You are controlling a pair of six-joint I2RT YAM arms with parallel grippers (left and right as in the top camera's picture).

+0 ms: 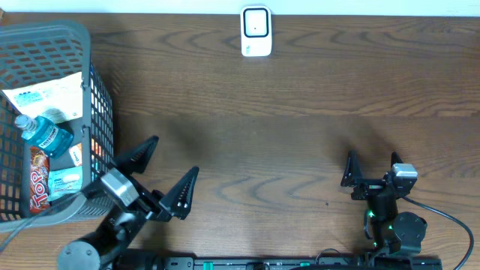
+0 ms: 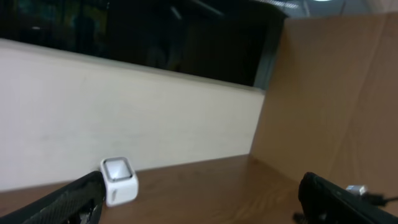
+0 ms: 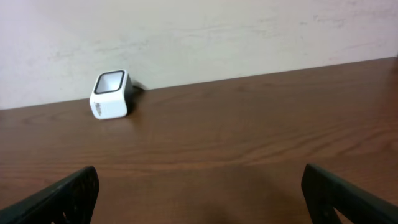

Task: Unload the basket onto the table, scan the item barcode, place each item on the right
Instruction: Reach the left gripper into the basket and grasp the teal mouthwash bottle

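Desk [image 1: 285, 112]: brown wood grain; carries the basket at the left edge and the scanner at the far edge.
Basket [image 1: 45, 34]: grey mesh, upright, far left of the desk; holds every item in view.
Left tool [image 1: 174, 154]: fingers spread fully wide, nothing between them; high over bare desk just right of the basket, pointed toward the far right rather than into the basket.
Right tool [image 1: 373, 157]: fingers likewise fully apart, nothing held; over bare desk at the near right, well apart from basket and scanner, aimed at the far wall.
Scanner [image 1: 256, 31]: small white block with a dark window, standing at the far edge near the middle; well apart from both tools.
Items: blue-labelled bottle [image 1: 45, 133], white printed packet [image 1: 45, 94], red packet [image 1: 39, 180]; all lying inside the basket; barcodes not legible.
Step in hand: start of the task, by judgement; no item picked, nothing presented to the scanner.
Next move: likely for the left tool, as the nearer one; swing over the basket rim, descend on one item, close on it, lift clear of the mesh wall, carry to the scanner window with the barcode face turned toward it.
Caution: crowded basket; risk of catching a neighbouring item or the mesh.
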